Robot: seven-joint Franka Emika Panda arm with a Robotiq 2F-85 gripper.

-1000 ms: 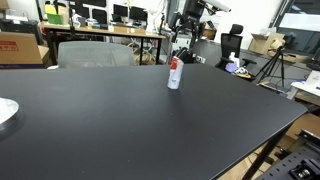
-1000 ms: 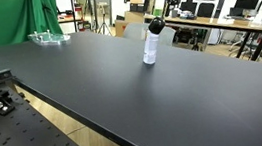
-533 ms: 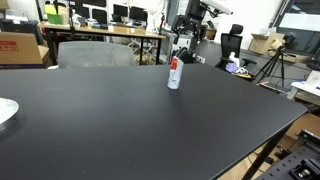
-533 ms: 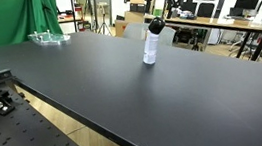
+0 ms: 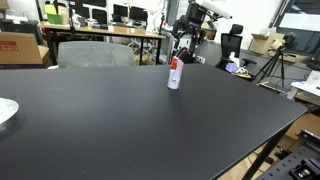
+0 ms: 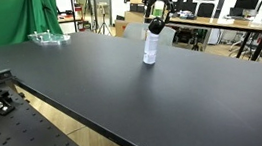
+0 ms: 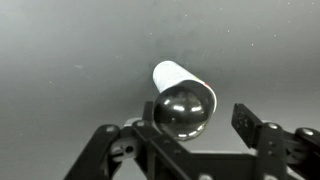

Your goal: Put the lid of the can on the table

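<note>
The can [image 5: 174,76] stands upright on the black table [image 5: 120,120], white with a red label; it also shows in the other exterior view [image 6: 150,48]. The black lid [image 5: 177,60] sits on top of it in both exterior views [image 6: 154,26]. My gripper [image 5: 185,44] hangs just above the can at the table's far edge [image 6: 158,11]. In the wrist view the shiny dark lid [image 7: 184,108] lies between my open fingers [image 7: 195,128], with the white can body [image 7: 171,76] below it. The fingers do not touch the lid.
A clear glass dish [image 5: 5,112] sits at one table end [image 6: 48,37]. A grey chair [image 5: 95,52] and wooden desks with monitors [image 5: 110,30] stand behind the table. A tripod [image 5: 275,65] stands beside it, and a green curtain [image 6: 14,22] hangs nearby.
My gripper has shifted slightly closer over the can. The can and lid have not moved.
</note>
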